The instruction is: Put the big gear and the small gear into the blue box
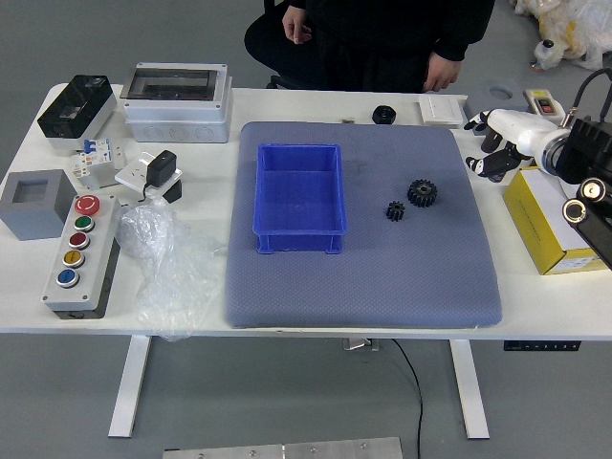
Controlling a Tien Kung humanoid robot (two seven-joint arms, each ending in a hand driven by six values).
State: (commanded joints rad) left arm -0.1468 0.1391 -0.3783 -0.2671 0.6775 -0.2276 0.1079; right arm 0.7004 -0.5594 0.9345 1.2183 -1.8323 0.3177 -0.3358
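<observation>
In the head view, my right hand (489, 151) reaches in from the right, over the mat's right edge at the back, its fingers spread and holding nothing. The big black gear (422, 193) lies on the grey mat, to the left of and below this hand. Just left of the big gear lies the small black gear (395, 210), the two apart. The blue box (299, 232) stands on the mat left of both gears, and no gear shows inside it. My left hand is out of view.
A yellow box (542, 222) stands under my right forearm. Around the left side are a button panel (79, 256), clear plastic bag (170, 268) and grey enclosures (177, 103). A person stands behind the table, one hand (441, 73) hanging near the far edge.
</observation>
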